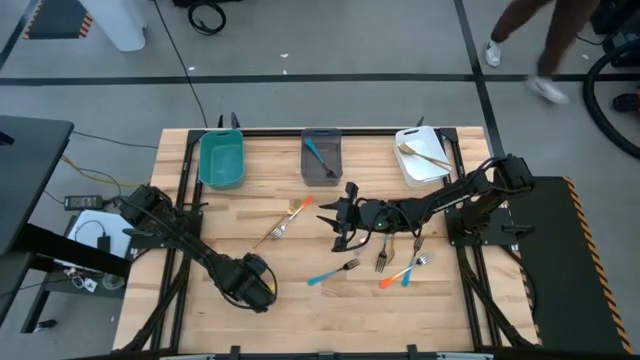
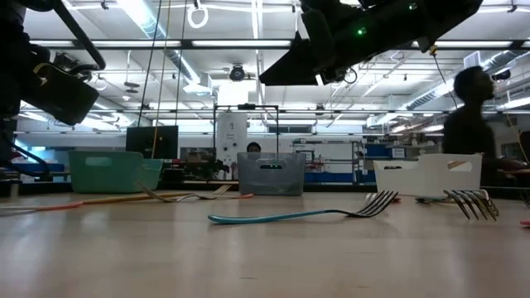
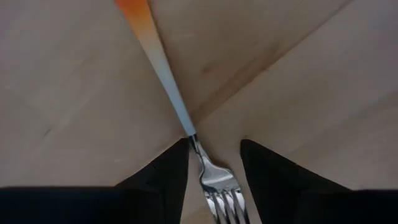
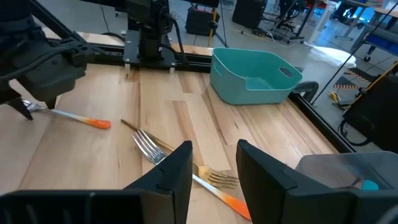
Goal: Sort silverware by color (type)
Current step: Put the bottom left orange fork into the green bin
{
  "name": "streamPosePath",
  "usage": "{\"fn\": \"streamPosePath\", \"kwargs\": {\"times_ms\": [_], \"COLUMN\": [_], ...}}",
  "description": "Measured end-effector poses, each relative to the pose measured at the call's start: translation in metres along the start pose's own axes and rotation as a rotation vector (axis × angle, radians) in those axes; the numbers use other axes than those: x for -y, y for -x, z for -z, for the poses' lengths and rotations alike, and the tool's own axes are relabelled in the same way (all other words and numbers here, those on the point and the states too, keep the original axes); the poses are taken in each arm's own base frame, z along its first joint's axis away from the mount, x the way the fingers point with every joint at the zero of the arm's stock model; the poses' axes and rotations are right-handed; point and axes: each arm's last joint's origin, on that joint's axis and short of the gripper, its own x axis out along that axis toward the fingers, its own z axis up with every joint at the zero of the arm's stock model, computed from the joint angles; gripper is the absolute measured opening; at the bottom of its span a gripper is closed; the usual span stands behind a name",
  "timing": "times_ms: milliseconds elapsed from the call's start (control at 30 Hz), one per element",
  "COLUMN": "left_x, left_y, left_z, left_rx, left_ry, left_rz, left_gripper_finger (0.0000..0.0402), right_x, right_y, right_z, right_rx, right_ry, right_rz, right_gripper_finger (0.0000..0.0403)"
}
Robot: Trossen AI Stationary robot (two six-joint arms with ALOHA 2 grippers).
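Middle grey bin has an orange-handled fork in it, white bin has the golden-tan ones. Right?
Not quite. The grey bin holds a blue-handled fork, not an orange-handled one; the high view shows the bright blue handle lying inside it. The rest stands: the white bin holds the golden-tan forks.

bins (image 1: 321,157): table's (image 1: 300,310) far edge | forks (image 1: 400,262): centre, right-front
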Motion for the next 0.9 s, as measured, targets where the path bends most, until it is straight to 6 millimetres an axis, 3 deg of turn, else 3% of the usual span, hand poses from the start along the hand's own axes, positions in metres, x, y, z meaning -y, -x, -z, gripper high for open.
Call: {"fn": "streamPosePath", "kwargs": {"times_ms": [600,900], "left_x": [-0.006,-0.011], "left_y": [-0.001,0.0], "left_z": [0.0,-0.015], "left_rx": [-0.006,-0.041], "left_ry": [-0.05,-0.126], "left_rz": [-0.062,-0.094], "left_gripper_finger": [0.002,0.0013], "right_x": [-0.005,-0.013], "right_y": [0.002,0.006], "right_z": [0.0,0.001], "right_rx": [0.004,-0.012], "right_ry": [0.02,0.018], "right_rz": [-0.016,-0.04], "right_gripper_finger": [0.013,0.013]}}
